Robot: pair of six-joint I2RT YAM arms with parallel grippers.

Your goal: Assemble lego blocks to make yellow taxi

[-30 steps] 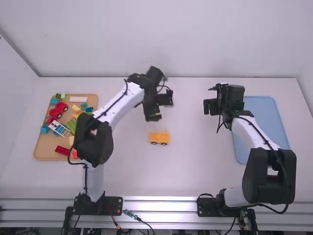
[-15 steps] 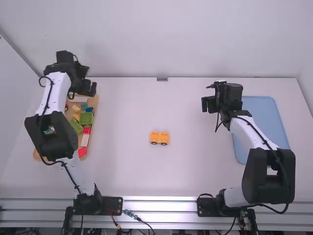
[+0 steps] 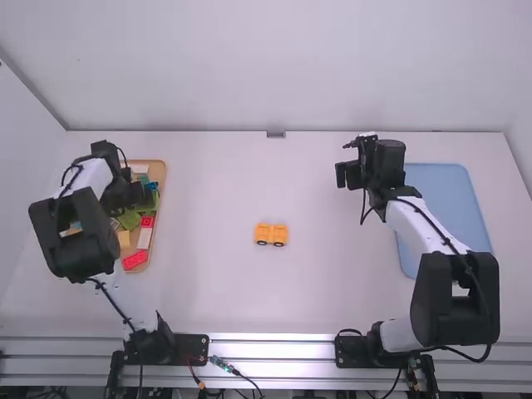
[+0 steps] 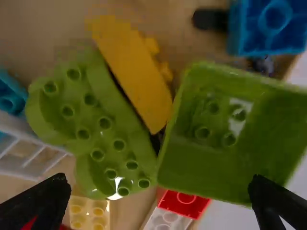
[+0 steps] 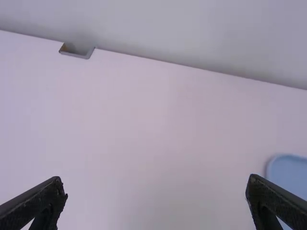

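High view: left arm [image 3: 75, 237] partly hides block tray [image 3: 161, 174].

White table [image 3: 216, 287], tan tray [image 3: 157, 172], yellow-orange wheeled blocks [image 3: 266, 233], blue tray [image 3: 447, 208]

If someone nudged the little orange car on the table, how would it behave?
The orange car would probably roll, as dark wheels show along its side. It looks like stiff, blocky plastic, so it should hardly flex.

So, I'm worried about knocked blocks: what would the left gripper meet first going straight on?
The left gripper would probably meet the hollow green block or the curved green block beside it; depth is unclear, so which one I can't tell.
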